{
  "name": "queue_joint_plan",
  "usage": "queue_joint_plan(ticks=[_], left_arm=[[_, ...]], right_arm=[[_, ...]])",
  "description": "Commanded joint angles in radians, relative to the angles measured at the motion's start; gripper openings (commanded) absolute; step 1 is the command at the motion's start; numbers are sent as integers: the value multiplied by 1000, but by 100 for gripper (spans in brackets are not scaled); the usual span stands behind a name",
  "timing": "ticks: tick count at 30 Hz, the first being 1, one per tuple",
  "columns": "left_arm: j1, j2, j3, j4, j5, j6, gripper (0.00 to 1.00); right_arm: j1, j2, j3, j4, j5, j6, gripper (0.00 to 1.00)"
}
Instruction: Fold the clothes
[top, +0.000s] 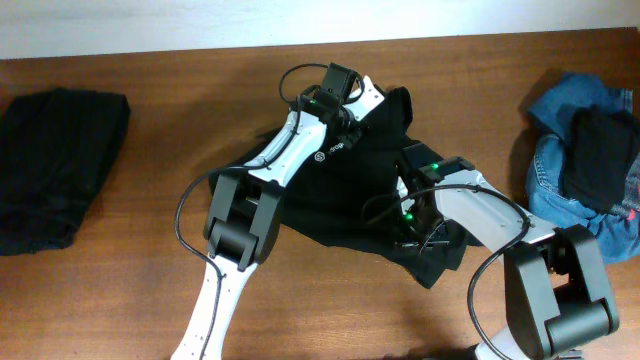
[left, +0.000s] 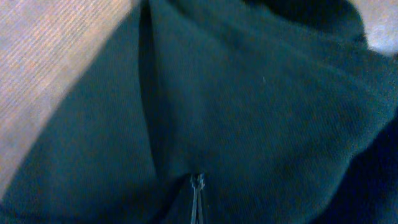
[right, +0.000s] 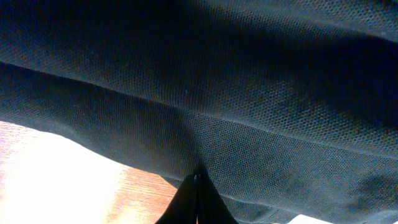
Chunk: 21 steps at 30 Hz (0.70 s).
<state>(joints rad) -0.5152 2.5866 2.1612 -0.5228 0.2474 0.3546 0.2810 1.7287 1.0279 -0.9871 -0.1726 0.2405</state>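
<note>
I see a brown wooden table (top: 120, 300) filling the frame, with white wall (top: 150, 20) along the top edge. My left gripper (left: 198, 182) and right gripper (right: 198, 178) each clench the black T-shirt (top: 342, 205) mid-frame.

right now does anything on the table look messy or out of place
The black T-shirt mid-table lies bunched and skewed, pinched by the left tool and the right tool. At the far right, the blue denim piece sits crumpled with a black garment heaped on it. The black pile at left looks tidy.
</note>
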Motion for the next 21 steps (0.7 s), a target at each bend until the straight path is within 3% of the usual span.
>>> queue_joint_plan(ticks=[1, 21], left_arm=[[2, 41, 5, 28, -92, 16, 0], [212, 134, 5, 247, -118, 43, 0]], right_arm=[[6, -26, -11, -2, 27, 12, 5], [6, -26, -11, -5, 27, 12, 7]])
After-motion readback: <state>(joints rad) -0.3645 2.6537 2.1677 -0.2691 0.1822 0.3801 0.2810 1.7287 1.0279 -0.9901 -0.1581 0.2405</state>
